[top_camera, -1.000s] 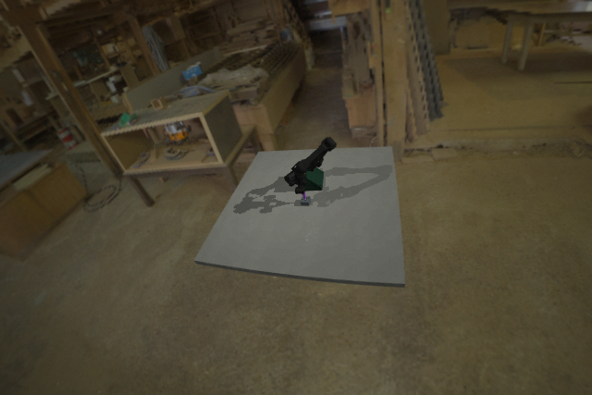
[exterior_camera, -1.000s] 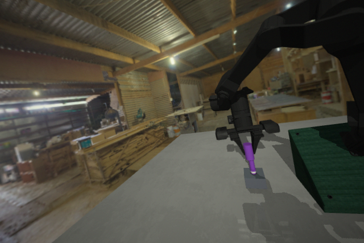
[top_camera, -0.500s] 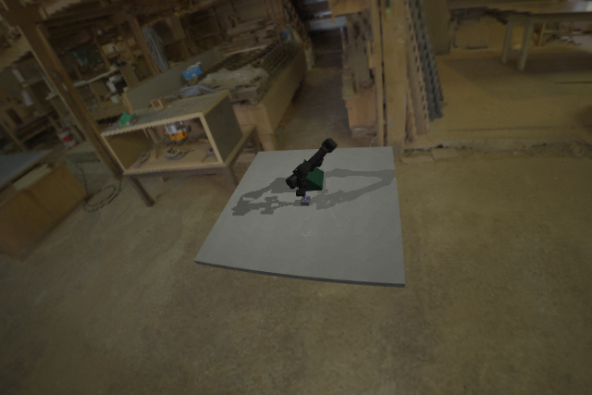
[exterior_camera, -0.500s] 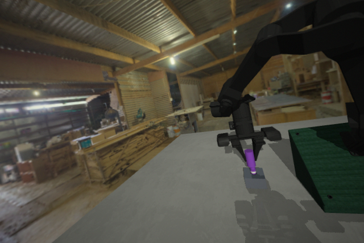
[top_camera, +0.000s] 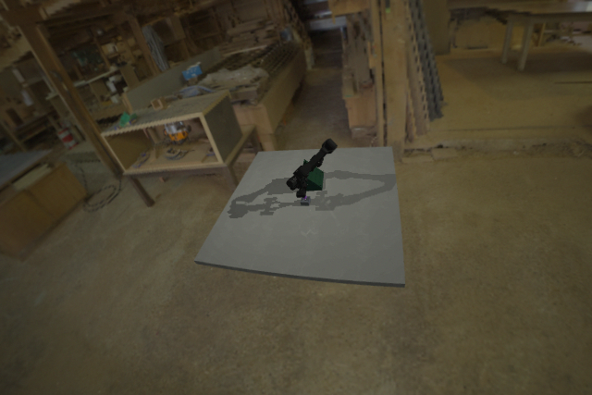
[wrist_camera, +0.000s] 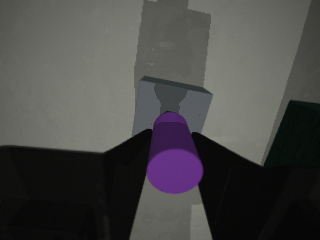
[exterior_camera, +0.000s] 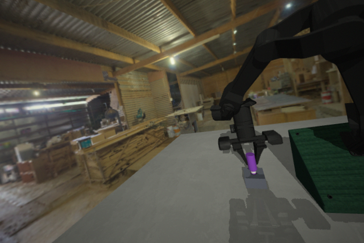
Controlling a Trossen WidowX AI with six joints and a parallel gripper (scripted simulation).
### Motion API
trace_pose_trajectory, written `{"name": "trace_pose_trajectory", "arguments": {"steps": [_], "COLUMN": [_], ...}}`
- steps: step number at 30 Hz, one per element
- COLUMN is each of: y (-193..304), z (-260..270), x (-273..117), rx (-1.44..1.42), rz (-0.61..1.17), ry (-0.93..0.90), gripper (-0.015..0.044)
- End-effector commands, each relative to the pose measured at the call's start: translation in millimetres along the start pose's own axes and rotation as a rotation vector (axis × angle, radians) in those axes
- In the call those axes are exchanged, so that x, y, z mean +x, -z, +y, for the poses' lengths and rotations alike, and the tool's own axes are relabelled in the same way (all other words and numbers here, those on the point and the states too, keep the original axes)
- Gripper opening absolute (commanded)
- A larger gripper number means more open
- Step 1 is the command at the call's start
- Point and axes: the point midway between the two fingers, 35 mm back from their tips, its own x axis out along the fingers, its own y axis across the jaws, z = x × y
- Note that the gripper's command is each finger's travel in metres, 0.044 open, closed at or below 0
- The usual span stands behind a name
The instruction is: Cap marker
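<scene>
The cap (exterior_camera: pixel 251 160) (wrist_camera: pixel 174 155) is over the marker (exterior_camera: pixel 253 172), which stands in the holder block (exterior_camera: pixel 256 183) (wrist_camera: pixel 194 107) (top_camera: pixel 304 203) on the table (exterior_camera: pixel 187 181) (wrist_camera: pixel 65 75) (top_camera: pixel 353 242). In the exterior view only a short pale band of the marker shows between the cap's lower end and the block, so picking up the cap and bringing it onto the marker look to be done. The gripper (exterior_camera: pixel 251 162) (wrist_camera: pixel 171 136) (top_camera: pixel 301 193) has its jaws clamped on the cap, one finger at each side of it in the wrist view. The cap leans a little in the exterior view, roughly in line with the gripper above it.

How firmly the cap sits is harder to judge. It seems far down, perhaps all the way, but the pictures do not show whether it has clicked. If it has not, a short straight push along the marker is still needed; a sideways push could tip the marker or jam the cap. After that, what is left is to open the jaws and move the arm (exterior_camera: pixel 247 78) (top_camera: pixel 313 163) away. Opening them fully before lifting would lower the risk of pulling the cap off again.
</scene>
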Motion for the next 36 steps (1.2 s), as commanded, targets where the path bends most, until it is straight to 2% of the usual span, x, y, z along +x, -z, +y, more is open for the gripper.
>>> {"name": "trace_pose_trajectory", "arguments": {"steps": [1,15,18,23,27,30,36], "y": [0.0,0.0,-1.0,-1.0,-0.8,-0.9,-1.6], "z": [0.0,0.0,1.6,0.3,-0.1,-0.1,-0.1], "x": [0.0,0.0,-10.1,-73.0,-75.3,-74.4,-70.6], "rx": [0.000,0.000,0.001,0.001,0.001,-0.140,-0.724], "rz": [0.000,0.000,-0.003,-0.003,-0.003,-0.003,-0.001], "ry": [0.000,0.000,-0.004,0.000,0.000,0.000,0.000], "gripper": [0.0079,0.0440,0.0440,0.0440,0.0440,0.0361,0.0204]}}
